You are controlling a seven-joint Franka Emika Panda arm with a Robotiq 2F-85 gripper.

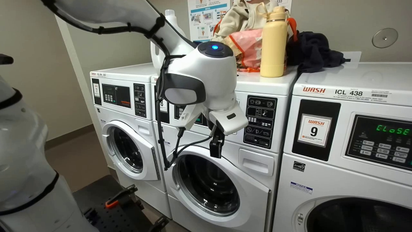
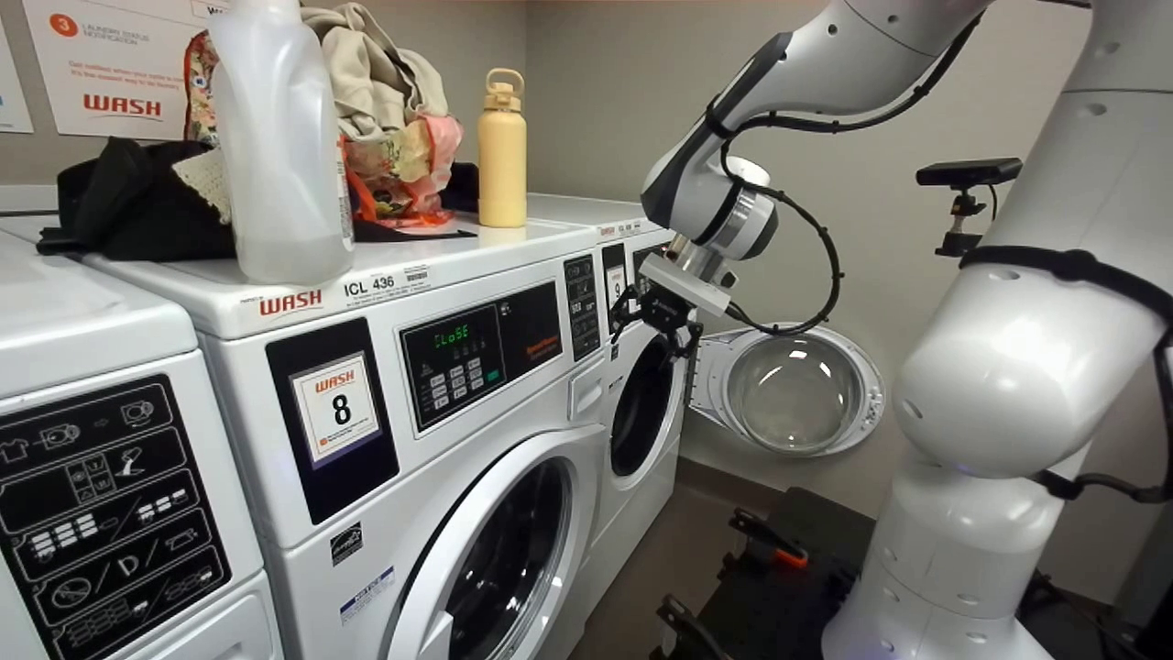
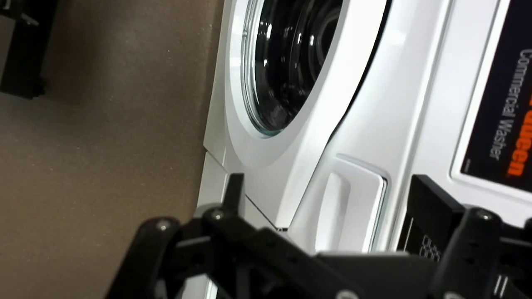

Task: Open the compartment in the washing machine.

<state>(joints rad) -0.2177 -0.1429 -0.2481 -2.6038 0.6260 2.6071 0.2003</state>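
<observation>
The washing machine (image 1: 225, 141), a white washer labelled 8, stands mid-row; its front also shows in an exterior view (image 2: 302, 550). Its dark drum (image 1: 206, 187) (image 2: 513, 568), behind a round glass porthole door (image 1: 254, 196), shows upper middle in the wrist view (image 3: 291, 54). The door lies against the front; I cannot tell whether it is latched. The compartment, a small white drawer with a recessed grip (image 3: 357, 203) (image 1: 257, 162), sits above the door's corner. My gripper (image 3: 328, 182) (image 1: 217, 145) (image 2: 652, 337) is open and empty. Its fingers frame the drawer, apart from it.
The neighbouring washer's round door (image 2: 793, 394) stands open beside the arm. A yellow bottle (image 1: 273, 45), a clear jug (image 2: 279, 156) and a dark cloth (image 1: 315, 50) sit on the washers. The robot's black base plate (image 1: 112, 212) is below, on the floor side.
</observation>
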